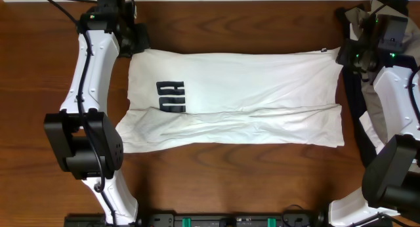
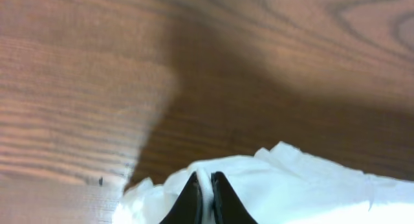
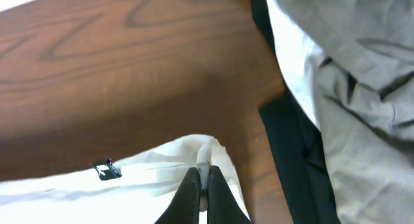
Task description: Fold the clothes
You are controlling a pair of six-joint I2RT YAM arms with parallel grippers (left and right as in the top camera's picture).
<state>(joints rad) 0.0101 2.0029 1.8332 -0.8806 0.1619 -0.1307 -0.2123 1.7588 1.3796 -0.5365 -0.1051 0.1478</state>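
The left gripper (image 2: 204, 180) and right gripper (image 3: 201, 172) pinch the ten- and two-o'clock corners of the white T-shirt (image 1: 249, 82), apparently folded lengthwise, crosswise folds left to do.

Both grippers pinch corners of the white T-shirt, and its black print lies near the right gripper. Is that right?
No. The black print lies near the left gripper, not the right gripper; the overhead view shows it. Both do pinch corners of the white T-shirt.
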